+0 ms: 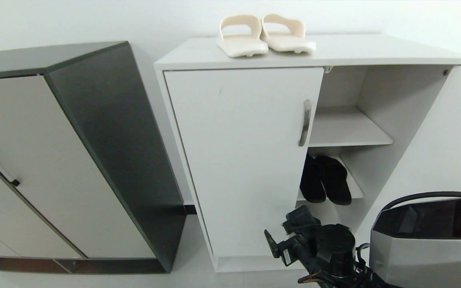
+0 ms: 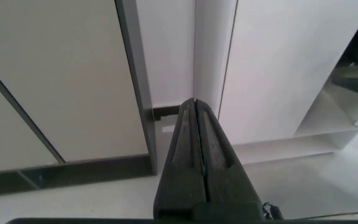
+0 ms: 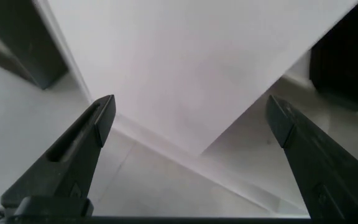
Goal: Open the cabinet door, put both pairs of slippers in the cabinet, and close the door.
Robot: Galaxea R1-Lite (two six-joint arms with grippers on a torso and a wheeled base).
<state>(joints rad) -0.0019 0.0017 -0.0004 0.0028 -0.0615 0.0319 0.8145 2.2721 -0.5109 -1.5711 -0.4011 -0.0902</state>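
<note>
Sitting on the cabinet [image 1: 374,50] top: beige slippers [image 1: 265,36]; black slippers [image 1: 326,180] on lower shelf [image 1: 357,189]. Left end effector [image 2: 195,106] pressed together, right end effector [image 3: 191,118] spread facing the door [image 1: 242,160].

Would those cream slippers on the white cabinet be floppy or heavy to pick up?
Probably light: the cream slippers look like moulded foam. Likely fairly stiff, since their straps stand arched unaided. Flat soles suggest they would slide, not roll.

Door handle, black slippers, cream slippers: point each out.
door handle [image 1: 305,122], head view, middle of the metal bar.
black slippers [image 1: 334,180], head view, top of the right-hand one.
cream slippers [image 1: 241,45], head view, footbed of the left-hand one.
</note>
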